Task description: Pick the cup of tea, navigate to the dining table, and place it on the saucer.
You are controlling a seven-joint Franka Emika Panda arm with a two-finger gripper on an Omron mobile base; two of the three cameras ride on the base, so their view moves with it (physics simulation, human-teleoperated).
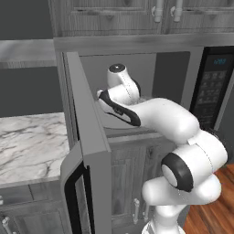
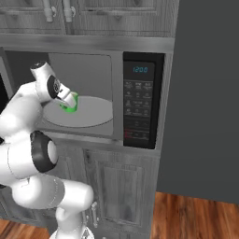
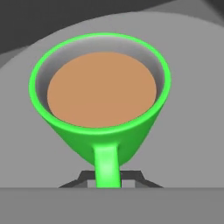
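Note:
The cup of tea (image 3: 101,92), a bright green mug full of brown liquid, stands on the grey turntable (image 3: 192,87) inside the microwave. Its handle points straight at my hand and runs down between my two dark finger tips. My gripper (image 3: 107,179) is shut on that handle. From the right base view the cup of tea (image 2: 70,106) peeks out green just under my gripper (image 2: 68,101), at the left of the turntable (image 2: 95,114). The dining table and the saucer are out of view.
The microwave door (image 1: 89,137) stands wide open to the left of my arm. Its control panel (image 2: 138,100) is on the right. A marble counter (image 1: 27,141) lies to the left, grey cabinets above and below, wooden floor (image 2: 196,214) at the lower right.

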